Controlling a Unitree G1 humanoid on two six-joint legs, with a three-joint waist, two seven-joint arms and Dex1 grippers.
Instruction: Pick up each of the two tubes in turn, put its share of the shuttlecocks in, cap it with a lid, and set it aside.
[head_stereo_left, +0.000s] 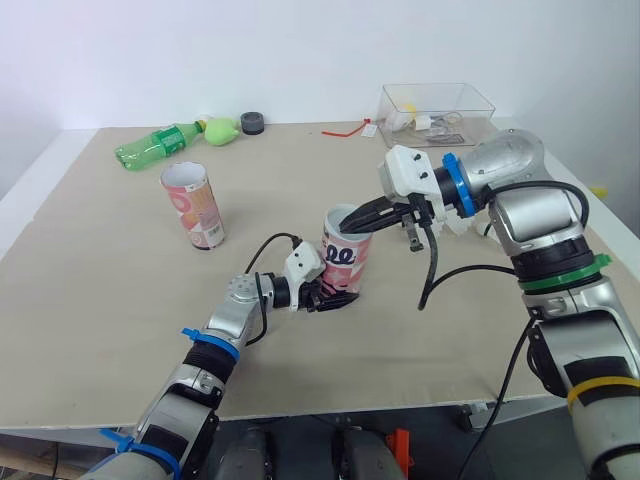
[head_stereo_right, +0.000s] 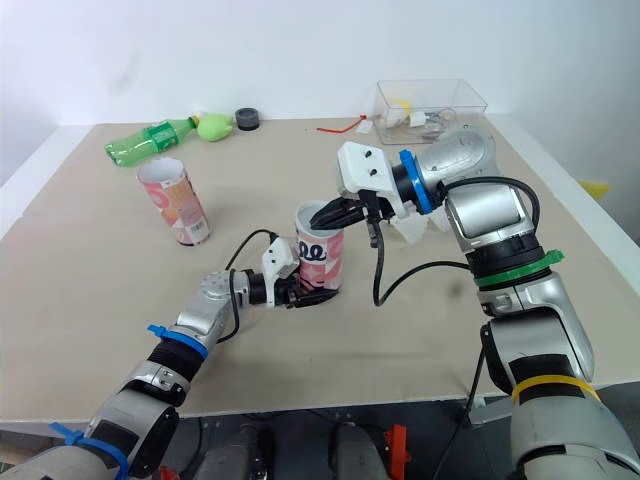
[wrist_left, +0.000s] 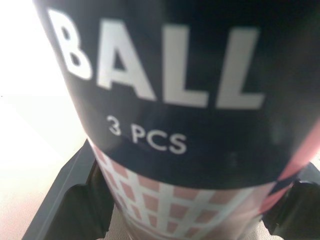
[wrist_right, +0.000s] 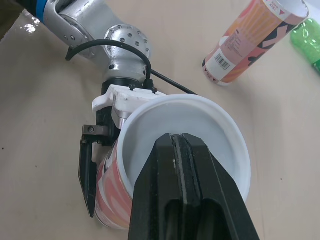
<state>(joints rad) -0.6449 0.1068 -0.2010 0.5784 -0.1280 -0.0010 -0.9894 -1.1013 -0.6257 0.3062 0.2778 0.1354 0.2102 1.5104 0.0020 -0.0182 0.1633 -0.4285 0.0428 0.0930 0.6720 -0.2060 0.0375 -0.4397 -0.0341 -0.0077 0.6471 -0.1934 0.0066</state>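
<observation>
The near tube (head_stereo_left: 345, 255) is being gripped upright at its base by the left gripper (head_stereo_left: 333, 297) in the middle of the table (head_stereo_left: 100, 290), while the right gripper (head_stereo_left: 349, 219), fingers pressed together on nothing visible, is being held at its open mouth. Two tubes are being counted, the far tube (head_stereo_left: 195, 205) standing well apart; both are uncapped, and filling is judged barely begun, the near one's bottom being possibly empty but hidden
</observation>
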